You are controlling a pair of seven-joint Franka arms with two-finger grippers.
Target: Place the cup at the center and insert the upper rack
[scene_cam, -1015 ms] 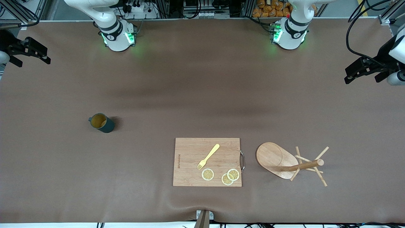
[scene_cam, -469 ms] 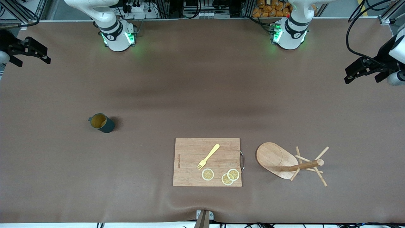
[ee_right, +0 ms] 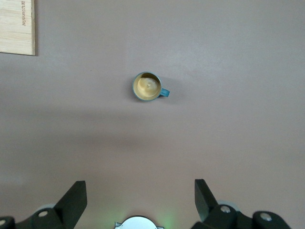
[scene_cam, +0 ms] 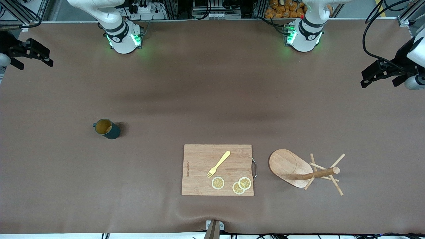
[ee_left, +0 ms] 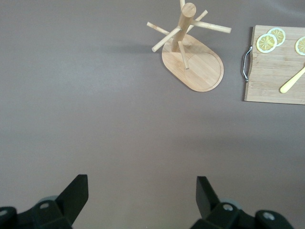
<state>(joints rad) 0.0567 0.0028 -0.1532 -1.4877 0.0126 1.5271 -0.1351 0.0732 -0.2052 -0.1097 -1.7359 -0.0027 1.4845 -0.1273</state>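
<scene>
Brown table (scene_cam: 212, 99), both grippers edge-cropped

Cup (scene_cam: 107, 129) toward the right arm's end of the tabletop (scene_cam: 212, 99); cutting board (scene_cam: 199, 179) beside mug tree (scene_cam: 298, 169), both nearer the camera.

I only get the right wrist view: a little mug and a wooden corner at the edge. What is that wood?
Observer: A cutting board with a yellow fork and three lemon slices on it.
Operator: Anything else out there?
Observer: A wooden mug tree stands beside the cutting board, toward the left arm's end.
Operator: And the arms?
Observer: The left gripper waits open, high over bare table at its end; the right gripper likewise at the mug's end.
</scene>
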